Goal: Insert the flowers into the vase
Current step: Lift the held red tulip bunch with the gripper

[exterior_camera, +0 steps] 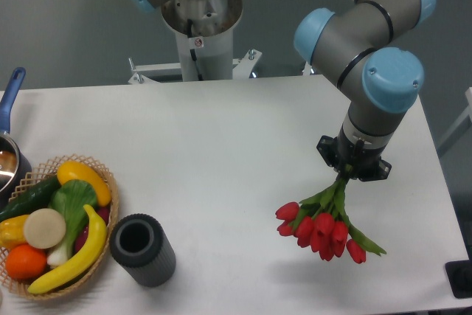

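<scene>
A bunch of red tulip flowers point(322, 229) with green stems and leaves hangs head-down above the right side of the table. The gripper point(346, 175) is shut on the stems, its fingers mostly hidden under the wrist and the greenery. A shadow lies on the tabletop below the blooms. The vase point(141, 249), a dark grey ribbed cylinder with a round black mouth, stands near the front left of the table, far to the left of the flowers and next to the basket.
A wicker basket point(103, 178) of fruit and vegetables sits at the front left, touching the vase. A blue-handled pot point(10, 94) is at the left edge. A dark object point(461, 279) lies at the front right corner.
</scene>
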### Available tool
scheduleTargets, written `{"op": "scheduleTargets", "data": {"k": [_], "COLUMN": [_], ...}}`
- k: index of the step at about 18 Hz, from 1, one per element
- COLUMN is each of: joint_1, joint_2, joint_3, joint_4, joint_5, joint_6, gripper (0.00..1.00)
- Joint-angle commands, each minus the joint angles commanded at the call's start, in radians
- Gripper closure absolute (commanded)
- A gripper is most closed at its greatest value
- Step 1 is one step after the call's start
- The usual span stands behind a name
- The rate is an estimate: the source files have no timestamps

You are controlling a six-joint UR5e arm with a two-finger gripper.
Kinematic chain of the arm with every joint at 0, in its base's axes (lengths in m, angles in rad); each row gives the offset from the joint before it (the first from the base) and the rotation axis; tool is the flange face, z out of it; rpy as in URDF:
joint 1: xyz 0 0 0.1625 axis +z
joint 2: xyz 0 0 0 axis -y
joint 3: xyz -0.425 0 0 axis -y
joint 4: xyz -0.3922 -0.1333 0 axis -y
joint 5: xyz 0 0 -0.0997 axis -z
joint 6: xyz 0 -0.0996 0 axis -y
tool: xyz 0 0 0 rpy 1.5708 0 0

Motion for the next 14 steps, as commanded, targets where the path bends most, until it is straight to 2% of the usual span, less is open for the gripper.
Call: {"op": "scheduleTargets", "data": {"k": [5,8,10,11,14], "joint_1": [-0.002,0.000,-0.002,-0.002,-0.011], "joint_2": [0.003,0.024,0.046,0.049,0.060], "joint_3": [0.014,0.017,0.017,0.017,0.014], "joint_4": [0.005,0.017,0.063,0.104,0.269], "joint_5": [-0.021,-0.131,-0.251,-0.311,-0.460], "joint_6": [-0.009,-0.017,-0.078,-0.118,-0.240], "gripper": [1.00,1.00,1.00,1.00,1.00]}}
